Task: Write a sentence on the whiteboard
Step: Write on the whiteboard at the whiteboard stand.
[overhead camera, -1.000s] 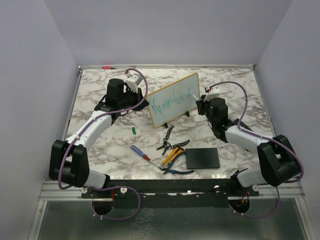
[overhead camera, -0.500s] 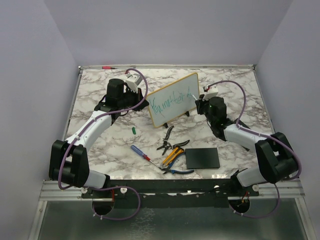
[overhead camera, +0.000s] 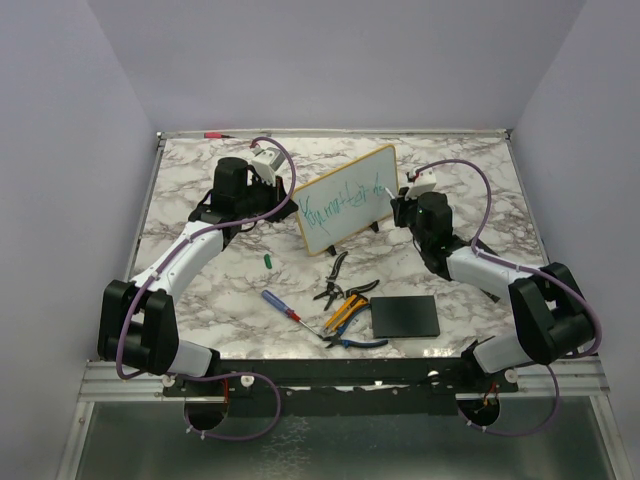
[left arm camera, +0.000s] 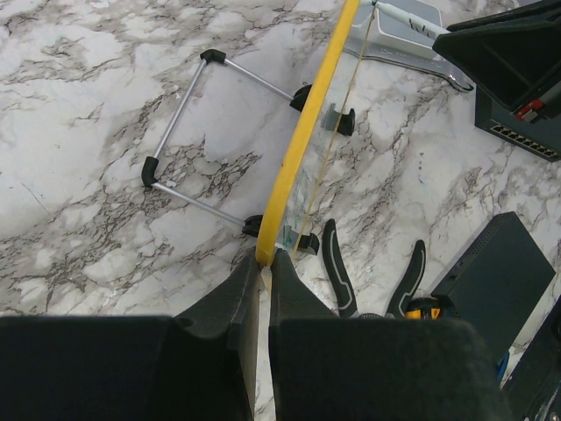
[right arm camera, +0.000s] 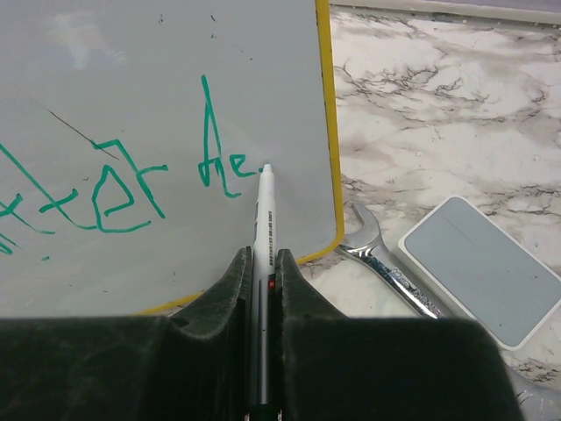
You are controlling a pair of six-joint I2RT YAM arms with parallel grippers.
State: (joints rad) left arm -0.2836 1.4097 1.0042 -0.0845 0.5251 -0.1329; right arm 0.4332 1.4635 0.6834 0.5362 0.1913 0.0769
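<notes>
Holding the whiteboard (overhead camera: pixel 335 228) while the pen touches it

The board stands tilted at the back middle of the bench (overhead camera: pixel 200 290). The left jaws are clenched on a corner of its yellow frame (left arm camera: pixel 307 132). The right jaws grasp a white marker (right arm camera: pixel 261 228). Its tip touches the board just after the last green letters of the sentence (overhead camera: pixel 345 203).

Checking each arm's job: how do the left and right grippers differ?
The left gripper is shut on the whiteboard's yellow-framed corner; the right gripper is shut on a white marker. The left gripper meets the board edge-on; the right gripper faces its writing side, marker tip at the sentence's end. Both grip something.
</notes>
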